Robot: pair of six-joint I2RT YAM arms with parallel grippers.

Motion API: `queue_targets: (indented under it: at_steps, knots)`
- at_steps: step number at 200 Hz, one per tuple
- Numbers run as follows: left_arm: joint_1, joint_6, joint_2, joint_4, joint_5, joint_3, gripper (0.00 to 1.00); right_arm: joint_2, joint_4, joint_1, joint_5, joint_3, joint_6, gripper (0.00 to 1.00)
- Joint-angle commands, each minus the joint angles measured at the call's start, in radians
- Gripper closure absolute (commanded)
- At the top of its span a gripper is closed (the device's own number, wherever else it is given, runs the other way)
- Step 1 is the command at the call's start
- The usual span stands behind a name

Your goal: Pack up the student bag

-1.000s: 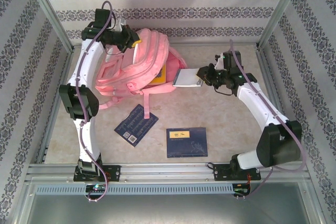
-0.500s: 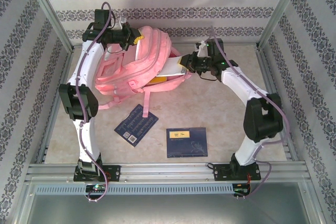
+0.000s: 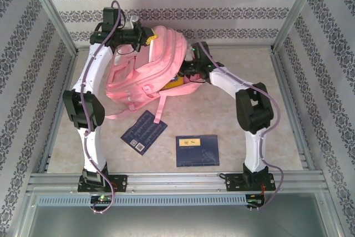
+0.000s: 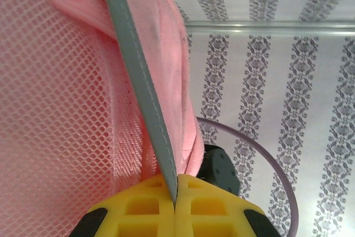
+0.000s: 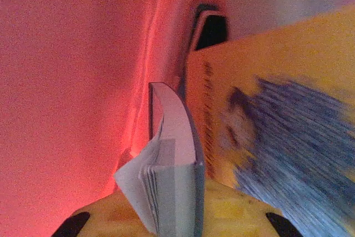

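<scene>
Midway through packing, the student bag (image 3: 147, 73) slumps on the pale stone-patterned table (image 3: 288, 109), its top hoisted by the left gripper (image 4: 175, 192), which is clenched on the bag's grey trim (image 4: 144, 92). The right gripper (image 5: 177, 215), pushed into the bag's mouth, grasps a pale book (image 5: 172, 159) beside a yellow book (image 5: 277, 109) already inside. Two dark blue booklets (image 3: 144, 131) lie flat just in front of the bag, apparently awaiting their turn, while striped damask wallpaper (image 3: 222, 12) and an aluminium frame (image 3: 50, 26) rise behind it.

No legible text: label on blue booklet (image 3: 197, 150), print on yellow cover (image 5: 260, 109) too blurred.
</scene>
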Motion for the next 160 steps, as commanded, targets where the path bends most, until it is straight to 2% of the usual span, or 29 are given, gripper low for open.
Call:
queue_targets:
  at_steps: [1, 13, 23, 30, 44, 65, 87, 108, 160]
  knots:
    - [-0.050, -0.020, -0.025, 0.176, 0.153, 0.172, 1.00, 0.081, 0.026, 0.068, 0.033, 0.122, 0.066, 0.91]
    - [-0.055, -0.014, -0.013, 0.168, 0.157, 0.190, 1.00, 0.118, 0.032, 0.098, 0.066, 0.147, 0.106, 0.78]
    - [-0.055, -0.010, -0.010, 0.164, 0.158, 0.190, 1.00, 0.137, 0.022, 0.114, 0.092, 0.162, 0.127, 0.55]
    - [-0.054, -0.002, -0.007, 0.154, 0.156, 0.191, 1.00, 0.139, 0.021, 0.120, 0.107, 0.160, 0.133, 0.43]
    - [-0.052, 0.026, -0.003, 0.118, 0.153, 0.199, 1.00, 0.110, 0.026, 0.122, 0.144, 0.127, 0.114, 0.32]
    - [-0.040, 0.081, 0.001, 0.043, 0.137, 0.206, 1.00, 0.053, 0.039, 0.103, 0.143, 0.084, 0.076, 0.26]
    - [-0.007, 0.149, 0.001, -0.062, 0.098, 0.214, 1.00, 0.003, 0.028, 0.075, 0.110, 0.066, 0.048, 0.24]
    - [0.020, 0.184, 0.001, -0.124, 0.071, 0.213, 1.00, -0.062, 0.001, 0.055, 0.125, 0.031, 0.000, 0.14]
    - [0.050, 0.174, 0.009, -0.122, 0.076, 0.215, 1.00, -0.172, 0.043, -0.010, 0.107, -0.095, 0.020, 0.12]
